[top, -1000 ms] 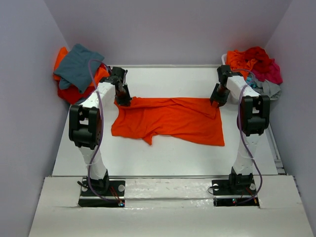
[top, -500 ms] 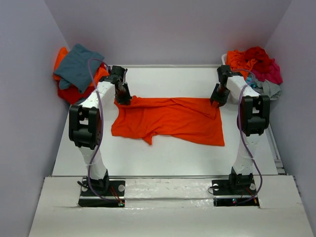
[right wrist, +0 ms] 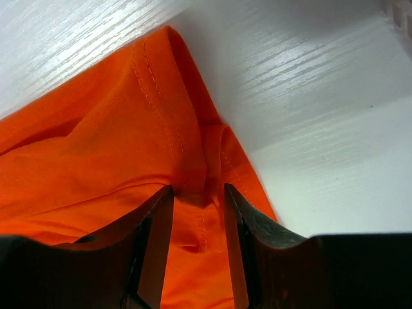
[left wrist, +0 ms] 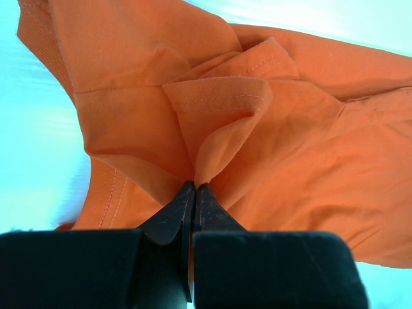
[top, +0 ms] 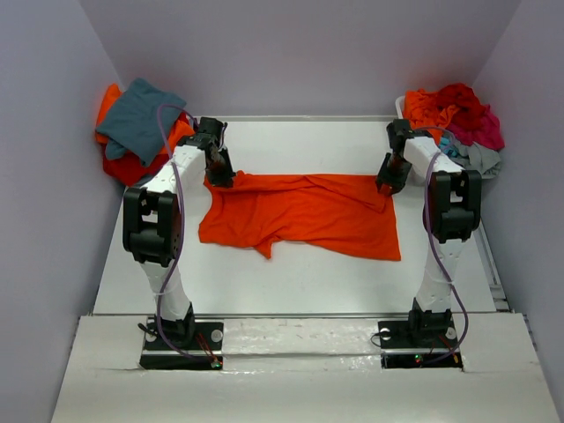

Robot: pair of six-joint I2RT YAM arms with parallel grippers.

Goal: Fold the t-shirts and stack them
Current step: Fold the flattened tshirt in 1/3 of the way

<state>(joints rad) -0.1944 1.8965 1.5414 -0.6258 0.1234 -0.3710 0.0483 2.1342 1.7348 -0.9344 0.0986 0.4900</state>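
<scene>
White table between pale lilac walls is serving as the work surface. An orange shirt is lying spread across its middle, with the long axis running left to right and a loose flap trailing off the near left edge. A stack with a teal-grey top layer is sitting in the far left corner. An unsorted heap is waiting in the far right corner.

The left gripper is pinching a raised fold at the far left corner of the shirt, with its jaws fully closed on the cloth. The right gripper is standing at the far right corner. Its fingers are apart and straddling a ridge of hem, and no clamping is showing.

Step in hand, as judged: securing both far corners before the next fold.

1. Close the right jaws on the ridge, taking in the stitched hem rather than a single loose layer.
2. Confirm that both corners are gripped before lifting. A one-sided lift would drag and skew the shirt.
3. Raise both corners evenly and only enough to clear the table, holding the far edge taut between the grippers.
4. Carry that edge toward the near edge in one parallel pass.
5. Watch the near left flap, which is likely to bunch under the fold.
</scene>
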